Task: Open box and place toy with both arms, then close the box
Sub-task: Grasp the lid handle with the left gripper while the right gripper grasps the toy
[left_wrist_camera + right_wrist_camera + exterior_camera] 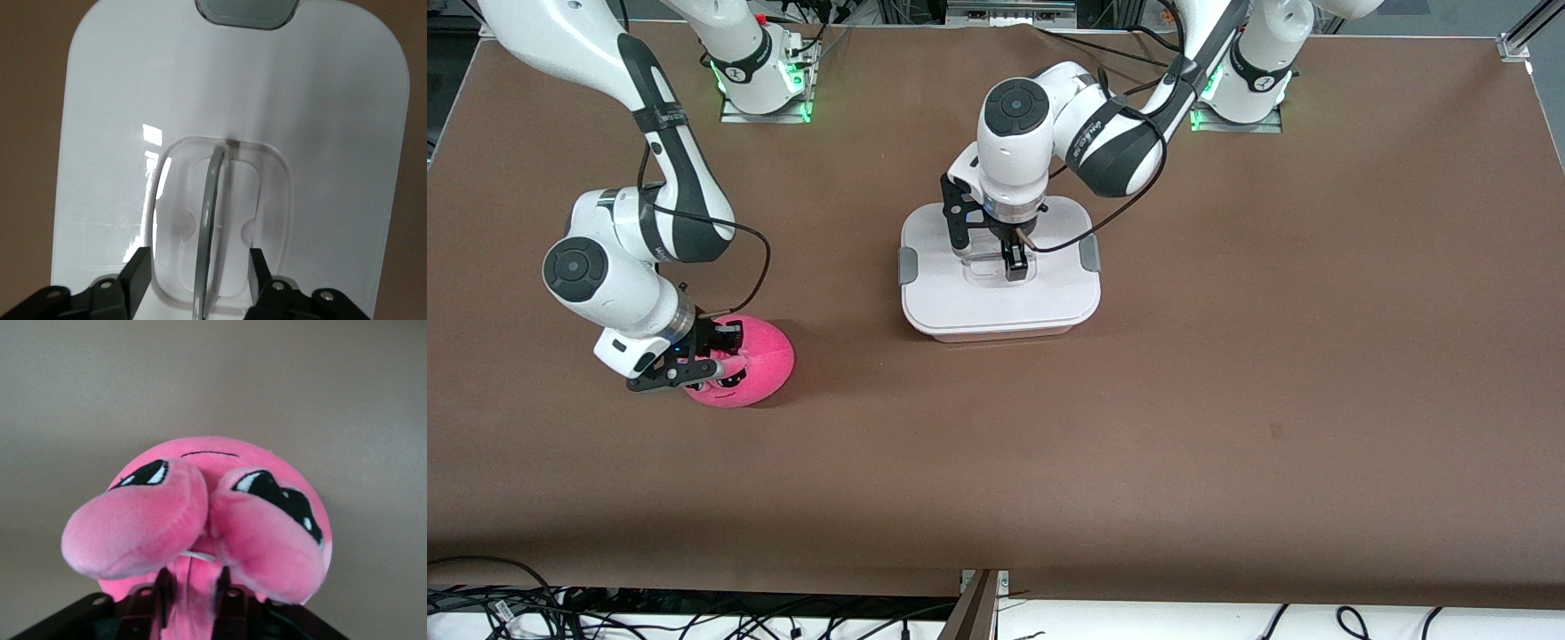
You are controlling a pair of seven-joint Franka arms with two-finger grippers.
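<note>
The round bright pink plush toy (pixel 200 520) is showing soft, fuzzy cloth with stitched eyes. The box's smooth white plastic lid (pixel 333 133) is gleaming glossily around its clear recessed handle (pixel 210 220). Under both, the brown surface (pixel 1227 400) is looking matt.

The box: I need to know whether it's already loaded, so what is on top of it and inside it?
A white lid covers the box. The left gripper is open, its fingers on either side of the lid's clear handle. The lid hides the inside. The toy sits apart on the table, pinched by the right gripper.
</note>
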